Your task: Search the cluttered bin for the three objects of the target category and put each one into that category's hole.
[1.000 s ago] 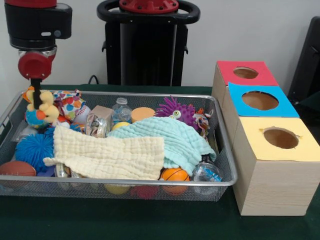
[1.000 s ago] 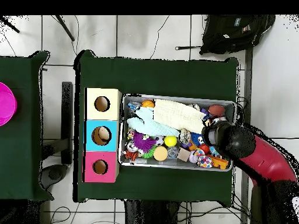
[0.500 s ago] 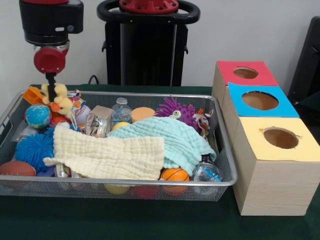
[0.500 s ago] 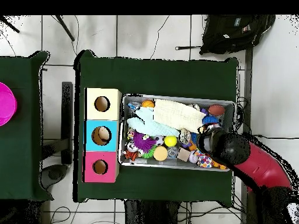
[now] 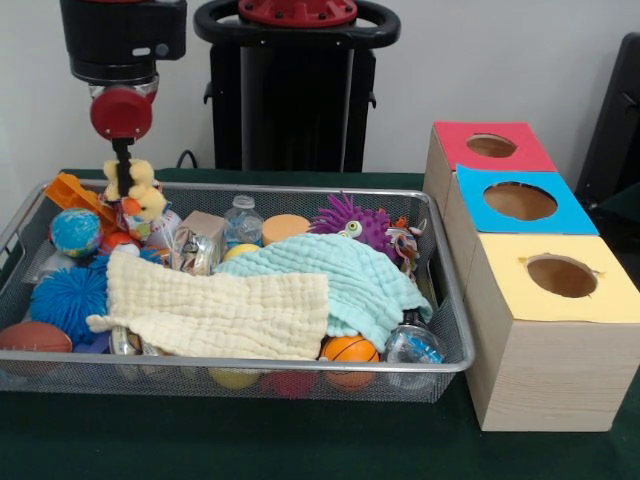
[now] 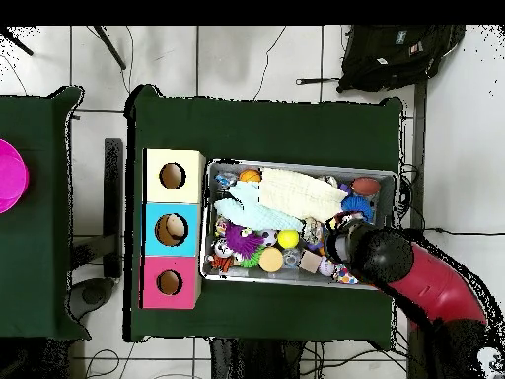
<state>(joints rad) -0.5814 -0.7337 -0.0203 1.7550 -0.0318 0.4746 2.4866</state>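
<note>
Dangling yellow plush duck [image 5: 137, 187] from gripper [image 5: 124, 170] in bin [image 5: 445, 300].

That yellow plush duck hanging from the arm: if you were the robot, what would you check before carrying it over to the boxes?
1. Grip on the yellow plush duck: ok, the gripper holds it and it hangs below.
2. Duck lifted free of the wire bin: cannot tell, its lower part sits close to the other toys in view.
3. Nothing dragged up with it: cannot tell, the orange toy lies right beside it.
4. Holes open in the red box, blue box and yellow box: ok in the front view.
5. Path across the bin: ok, only the low cloths and toys lie between.
</note>
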